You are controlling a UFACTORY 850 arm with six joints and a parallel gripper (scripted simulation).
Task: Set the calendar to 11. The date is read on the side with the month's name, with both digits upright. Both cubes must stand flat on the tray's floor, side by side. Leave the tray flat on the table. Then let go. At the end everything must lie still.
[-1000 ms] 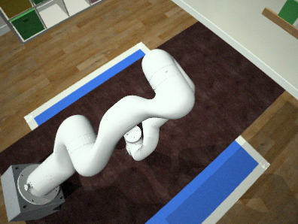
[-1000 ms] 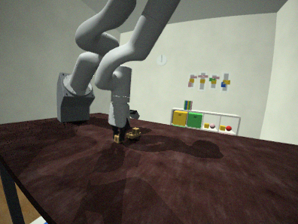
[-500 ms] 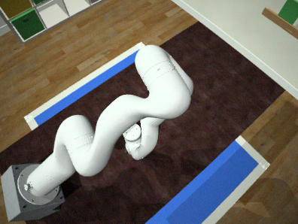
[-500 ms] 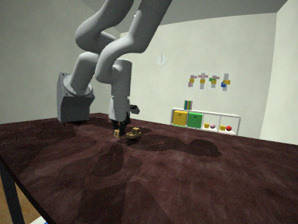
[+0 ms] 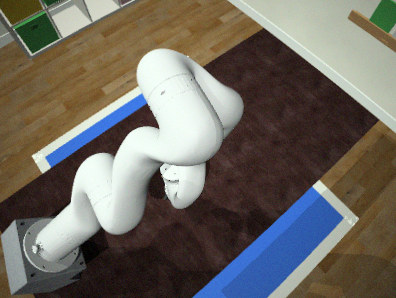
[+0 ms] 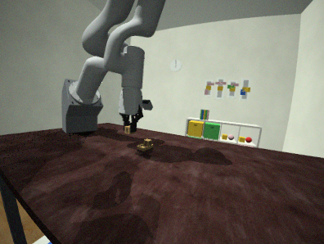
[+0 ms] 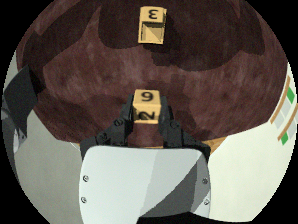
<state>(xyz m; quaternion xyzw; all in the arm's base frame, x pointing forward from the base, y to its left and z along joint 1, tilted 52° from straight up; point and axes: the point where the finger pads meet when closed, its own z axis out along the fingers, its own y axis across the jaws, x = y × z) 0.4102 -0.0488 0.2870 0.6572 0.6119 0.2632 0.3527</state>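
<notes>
From where I stand, the gripper has its fingers pinched on a wooden number cube, up off the table and to the base side of the calendar tray. In the wrist view two of the held cube's faces show: one reads 6 or 9, depending on which way up you take it, and the other looks like a 2. The tray sits on the table with the other cube in one end, a 3 on the face I can see, and the near end of the tray stands vacant

The cube looks light, stiff and smooth, with crisp edges, so two opposite sides held squarely should do; a grip on a corner could let it twist. The tray looks light too, and I'd guess a knock on its wall would slide it. Neither visible top digit is a 1, so I judge each cube needs turning before both seat side by side, month side facing the reader
</notes>
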